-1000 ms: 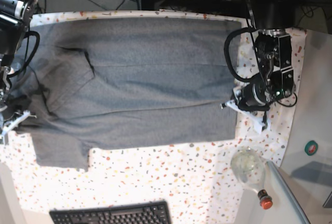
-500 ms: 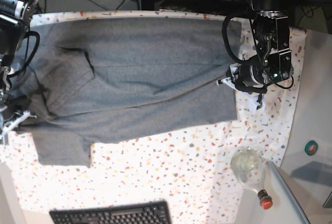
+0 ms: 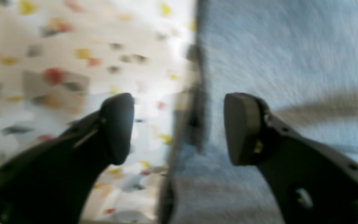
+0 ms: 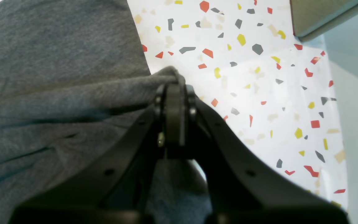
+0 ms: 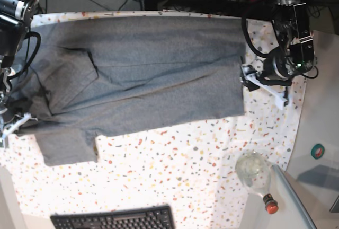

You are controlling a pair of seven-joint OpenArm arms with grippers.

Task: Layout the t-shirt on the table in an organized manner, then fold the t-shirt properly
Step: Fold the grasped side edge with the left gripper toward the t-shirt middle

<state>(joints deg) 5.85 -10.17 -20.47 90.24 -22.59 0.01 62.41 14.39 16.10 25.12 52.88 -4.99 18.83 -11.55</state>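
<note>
The heather-grey t-shirt lies spread across the flecked table. One sleeve points toward the near edge at the left. My left gripper hovers at the shirt's right edge and is open. In the blurred left wrist view that gripper straddles the hem with nothing between its fingers, shirt on one side and table on the other. My right gripper is at the far left. In the right wrist view it is shut on a bunched fold of the t-shirt, above the table.
A black keyboard lies at the near edge. A glass bottle with a red cap rests at the near right corner, beside a plain grey surface bearing a green ring. Cables run behind the table.
My left gripper dragged the shirt's right hem toward the back of the table, then opened and let it go; that edge now lies straighter. The right gripper has kept its hold and stayed put.
</note>
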